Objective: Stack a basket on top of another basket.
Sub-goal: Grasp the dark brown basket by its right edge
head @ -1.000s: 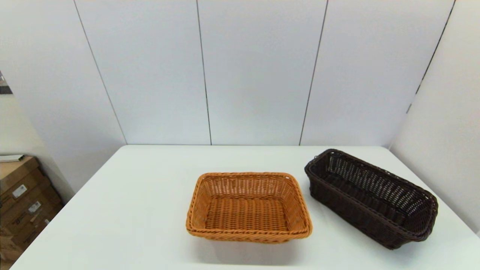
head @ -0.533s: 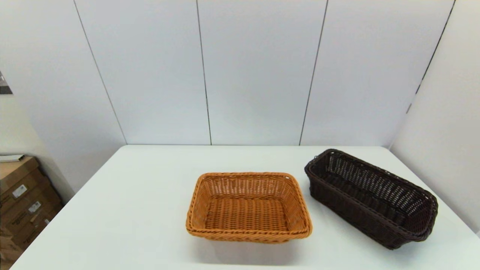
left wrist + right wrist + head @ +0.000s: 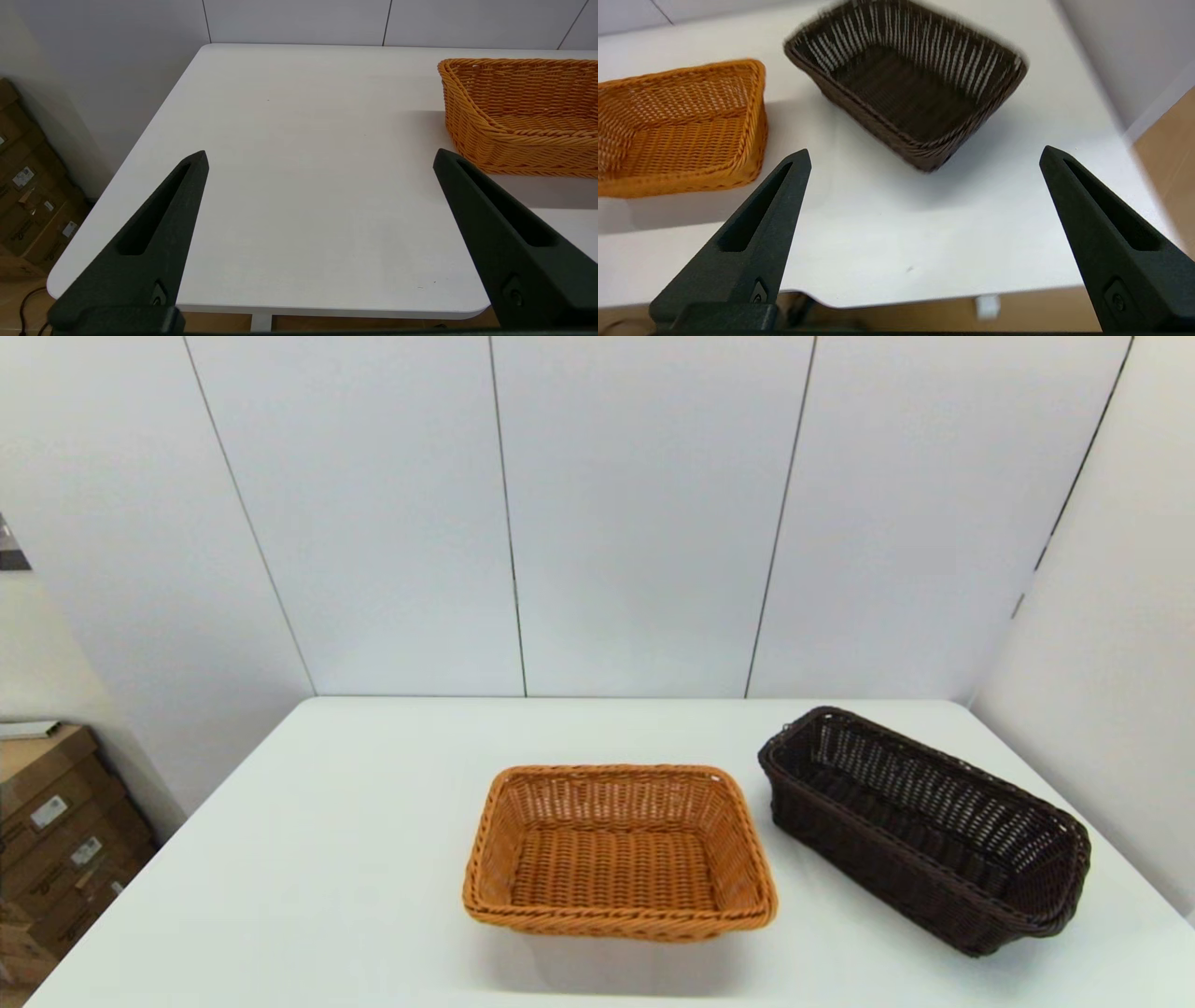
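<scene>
Resting on the table, dark basket (image 3: 906,88) lies beyond spread right tool (image 3: 924,156).

On the tabletop (image 3: 327,859), one basket (image 3: 619,851) sits near the middle of the front edge, while the other basket (image 3: 924,826) lies just beside it to the right, angled from the back toward the front right corner, not touching.

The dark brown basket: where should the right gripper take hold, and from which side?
Probably the braided rim of the dark brown basket at its near end, from above, one finger inside the wall. It sits upright, apart from the orange basket; the right gripper hangs open nearby.
</scene>
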